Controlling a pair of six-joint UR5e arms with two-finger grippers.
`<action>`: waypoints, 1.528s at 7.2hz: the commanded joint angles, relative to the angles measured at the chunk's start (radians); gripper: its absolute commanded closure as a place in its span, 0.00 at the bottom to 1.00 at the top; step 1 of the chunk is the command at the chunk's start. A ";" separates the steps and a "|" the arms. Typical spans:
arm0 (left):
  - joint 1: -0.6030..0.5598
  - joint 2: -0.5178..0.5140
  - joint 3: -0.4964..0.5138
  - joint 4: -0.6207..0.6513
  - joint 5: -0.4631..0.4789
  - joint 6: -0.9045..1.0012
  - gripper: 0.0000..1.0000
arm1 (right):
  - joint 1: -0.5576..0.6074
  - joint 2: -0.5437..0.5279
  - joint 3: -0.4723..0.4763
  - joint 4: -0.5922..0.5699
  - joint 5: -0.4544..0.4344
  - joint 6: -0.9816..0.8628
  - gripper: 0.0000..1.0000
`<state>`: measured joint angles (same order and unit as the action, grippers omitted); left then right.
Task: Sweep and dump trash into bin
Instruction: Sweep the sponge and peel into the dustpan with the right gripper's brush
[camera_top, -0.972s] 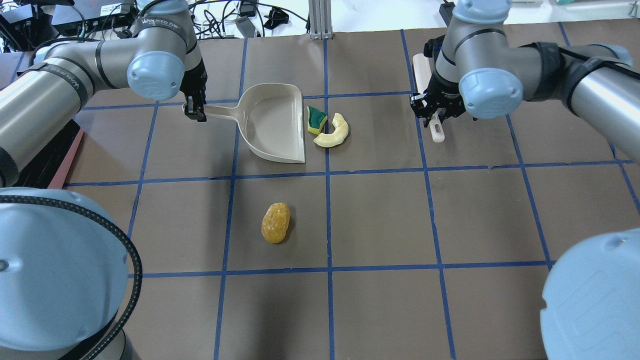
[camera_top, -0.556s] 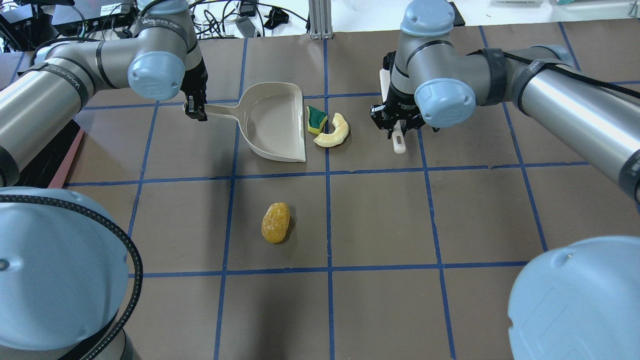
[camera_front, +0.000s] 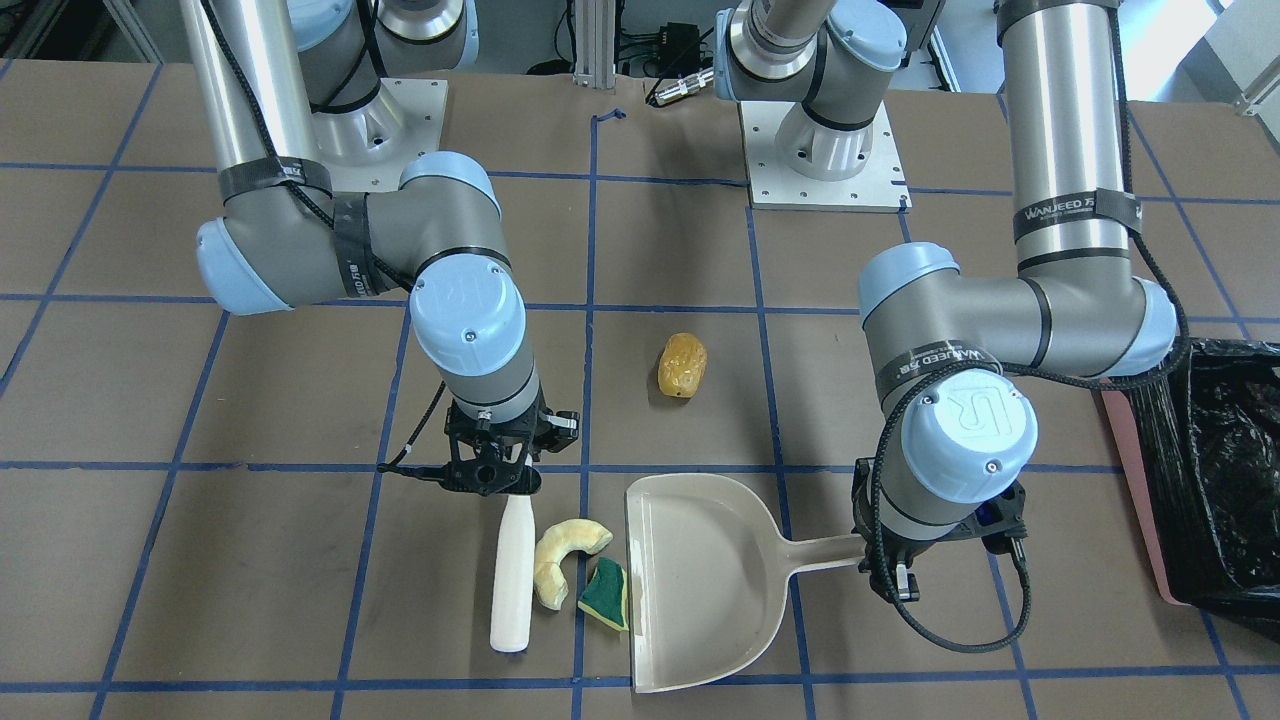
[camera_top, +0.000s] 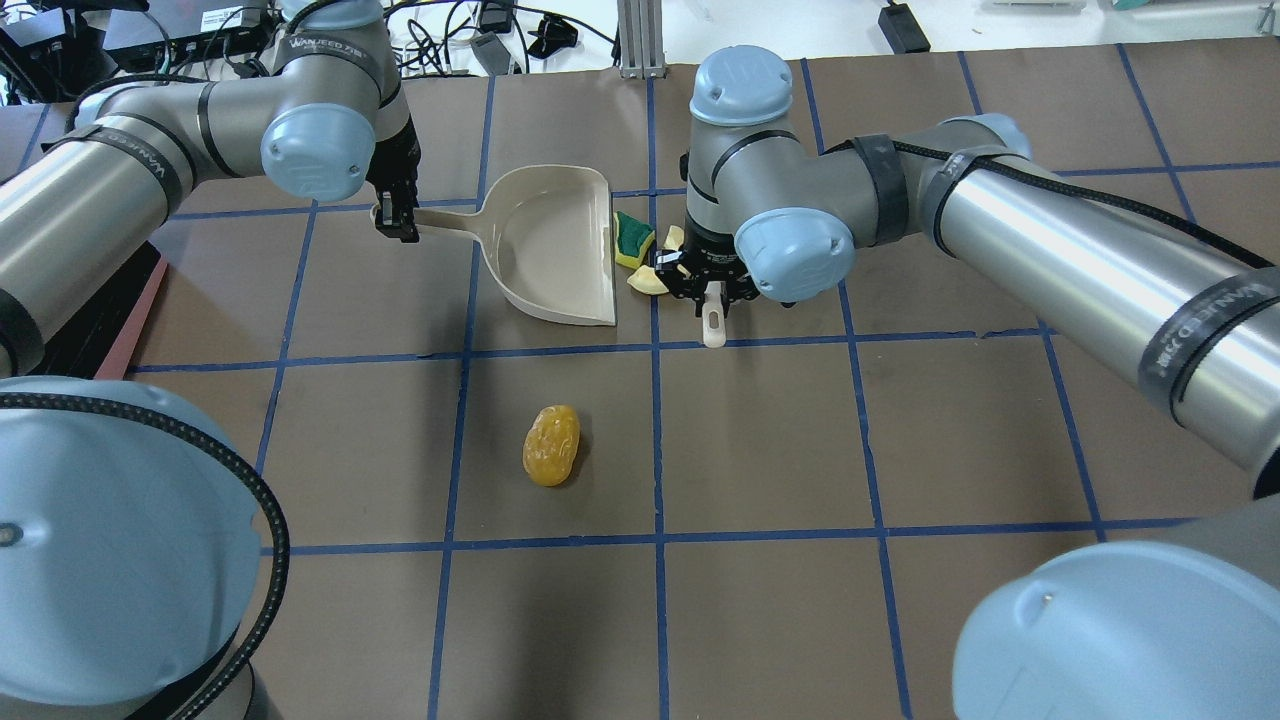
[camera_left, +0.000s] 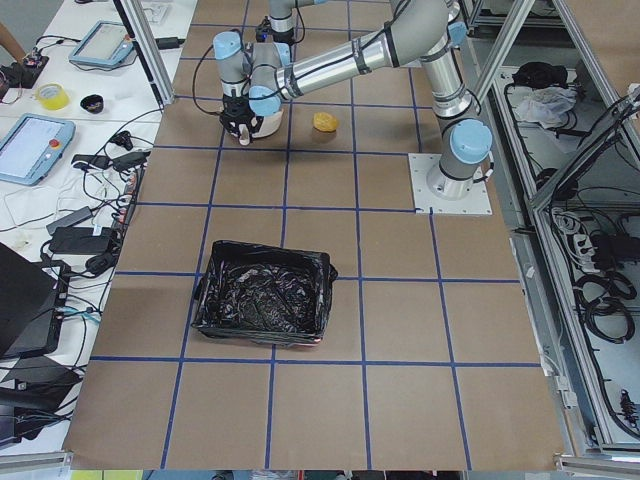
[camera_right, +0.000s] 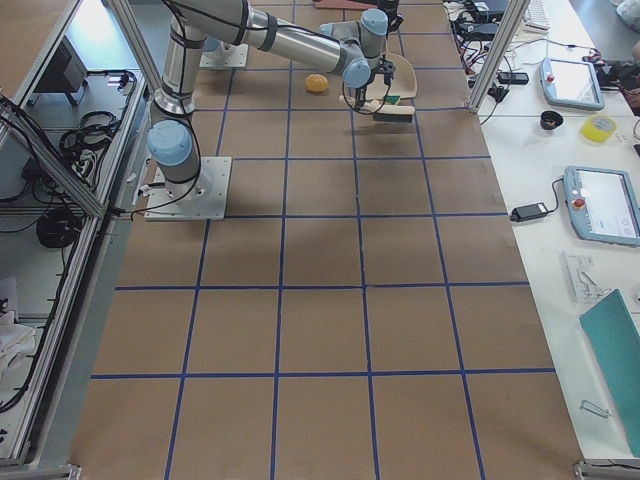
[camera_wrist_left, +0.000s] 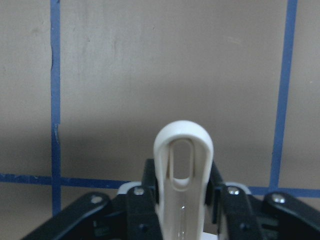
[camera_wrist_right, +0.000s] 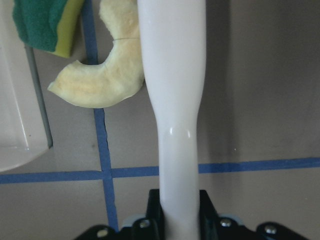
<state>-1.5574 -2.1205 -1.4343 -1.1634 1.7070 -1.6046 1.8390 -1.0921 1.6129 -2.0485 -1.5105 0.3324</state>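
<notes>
The bin (camera_front: 1220, 480) stands at the left end of the tabletop (camera_top: 950, 420), and the left tool (camera_top: 395, 225) pinches the dustpan (camera_top: 545, 245) by its handle. At the pan's open edge sits the sponge (camera_top: 632, 240). Just right of it, the crescent (camera_front: 556, 555) lies against a white stick (camera_front: 511, 575) pinched by the right tool (camera_front: 490, 475); the oval (camera_top: 551, 445) lies well apart.

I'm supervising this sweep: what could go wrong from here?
The pale yellow crescent, against the white plastic sweeper in the right gripper, could slide past the green-and-yellow sponge wedge and miss the mouth of the beige plastic dustpan. The amber lumpy oval lies well apart, so this stroke may leave it behind.
</notes>
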 joint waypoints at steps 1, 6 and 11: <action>-0.013 -0.001 0.000 0.001 -0.001 -0.006 1.00 | 0.031 0.032 0.001 -0.022 0.050 0.026 1.00; -0.030 -0.061 -0.012 0.082 -0.055 0.067 1.00 | 0.103 0.029 -0.011 -0.059 0.137 0.071 1.00; -0.021 -0.064 -0.006 0.082 -0.193 0.147 1.00 | 0.059 -0.072 -0.082 0.043 0.043 0.074 1.00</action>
<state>-1.5794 -2.1841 -1.4429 -1.0817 1.5215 -1.4604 1.9175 -1.1212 1.5384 -2.0584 -1.4548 0.4023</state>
